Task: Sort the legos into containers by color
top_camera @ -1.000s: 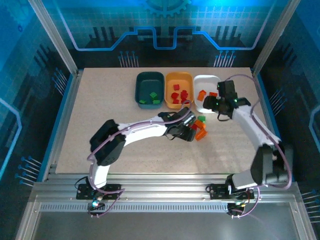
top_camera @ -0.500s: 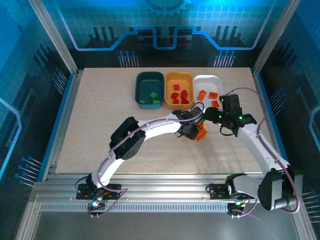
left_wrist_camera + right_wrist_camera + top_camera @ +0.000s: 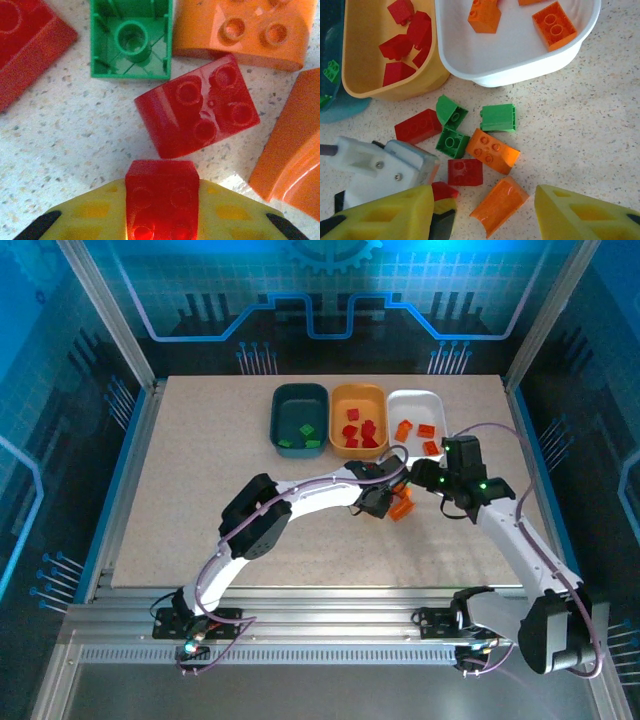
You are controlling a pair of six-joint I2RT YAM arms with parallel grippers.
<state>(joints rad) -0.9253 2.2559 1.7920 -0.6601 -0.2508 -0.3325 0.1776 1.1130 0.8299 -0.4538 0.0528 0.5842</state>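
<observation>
The left end effector (image 3: 161, 207) grips a red brick (image 3: 161, 195) cut off by the bottom edge.

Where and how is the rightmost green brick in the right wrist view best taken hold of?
Probably from straight above, pinching the green brick across its flat left and right walls in that view: table shows on both those sides, widest on the right, while the orange brick crowds its lower edge.

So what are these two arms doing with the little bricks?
They are sorting bricks by colour. The left gripper is shut on a red brick by the loose pile; the right gripper hangs open over it. Greens lie in the teal tray, reds in the orange tray, oranges in the white tray.
</observation>
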